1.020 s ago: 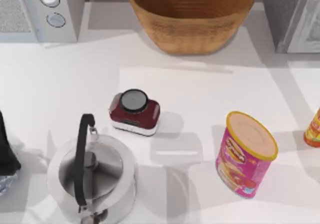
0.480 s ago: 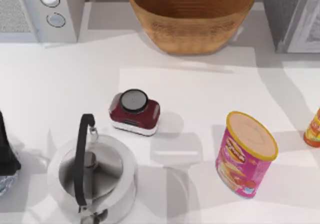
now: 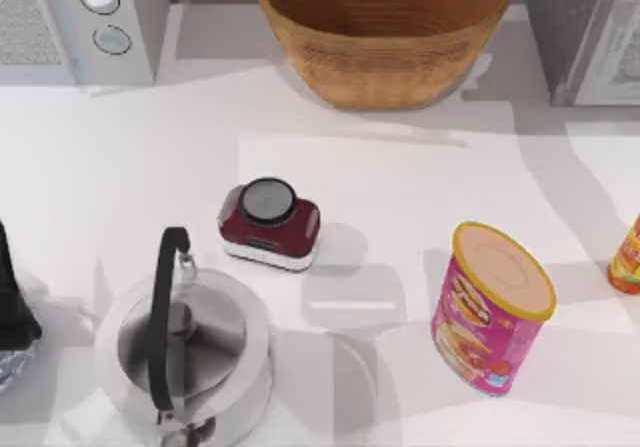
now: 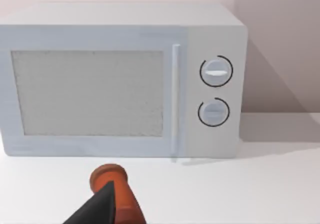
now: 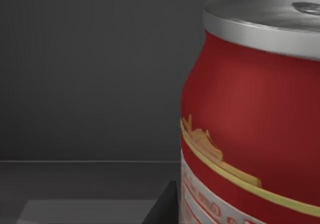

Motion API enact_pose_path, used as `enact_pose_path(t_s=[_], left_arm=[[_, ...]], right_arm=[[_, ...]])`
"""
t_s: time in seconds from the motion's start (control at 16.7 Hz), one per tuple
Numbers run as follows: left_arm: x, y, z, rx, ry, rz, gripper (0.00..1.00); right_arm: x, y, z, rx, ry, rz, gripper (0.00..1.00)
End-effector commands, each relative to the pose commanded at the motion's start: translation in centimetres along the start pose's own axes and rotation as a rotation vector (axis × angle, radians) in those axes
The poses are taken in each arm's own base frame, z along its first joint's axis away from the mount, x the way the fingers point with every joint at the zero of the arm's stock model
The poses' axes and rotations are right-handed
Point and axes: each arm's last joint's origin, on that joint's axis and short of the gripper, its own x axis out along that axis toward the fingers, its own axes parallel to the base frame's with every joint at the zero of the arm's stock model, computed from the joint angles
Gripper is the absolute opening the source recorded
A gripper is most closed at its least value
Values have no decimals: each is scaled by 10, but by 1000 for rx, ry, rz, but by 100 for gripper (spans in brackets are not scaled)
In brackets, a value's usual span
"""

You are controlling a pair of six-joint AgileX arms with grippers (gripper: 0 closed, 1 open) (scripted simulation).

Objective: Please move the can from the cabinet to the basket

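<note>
The red can (image 5: 250, 119) with its silver top stands very close in the right wrist view, inside a dark grey interior. A dark part of my right gripper (image 5: 165, 206) shows low beside the can. In the top view, the grey speckled cabinet (image 3: 575, 27) with its pale-framed door sits at the back right corner. The wide wicker basket (image 3: 385, 62) stands at the back middle, left of the cabinet. My left arm (image 3: 12, 312) rests at the table's left edge. My left gripper (image 4: 97, 211) points at the microwave.
A white microwave (image 3: 70, 22) stands at the back left. A steel kettle (image 3: 185, 347), a dark red jar (image 3: 270, 222), a pink canister (image 3: 490, 307) and an orange container (image 3: 628, 257) stand on the table. An orange-red knobbed object (image 4: 117, 194) is held in my left gripper.
Shadows on the table to the right of the basket and near the front have shifted slightly. No object in the top view has moved.
</note>
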Motion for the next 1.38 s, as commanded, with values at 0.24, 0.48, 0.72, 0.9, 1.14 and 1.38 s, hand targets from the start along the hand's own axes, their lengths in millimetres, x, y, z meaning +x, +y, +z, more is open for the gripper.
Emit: enact_pose_path(t_s=[0.24,0.48,0.72,0.9,1.14,1.38], left_arm=[[0,0,0,0,0,0,100],[0,0,0,0,0,0,100],[0,0,0,0,0,0,100],[0,0,0,0,0,0,100],[0,0,0,0,0,0,100],[0,0,0,0,0,0,100]], right_arm=[[-19,-13,-8,11,-18,50,0],[-45,-32,-46,10,-3,102,0],[-72,-51,-125,5,55,129,0],[-92,-62,-205,6,92,126,0],[-113,-73,-307,8,95,92,0],[-121,-78,-376,3,44,40,0]])
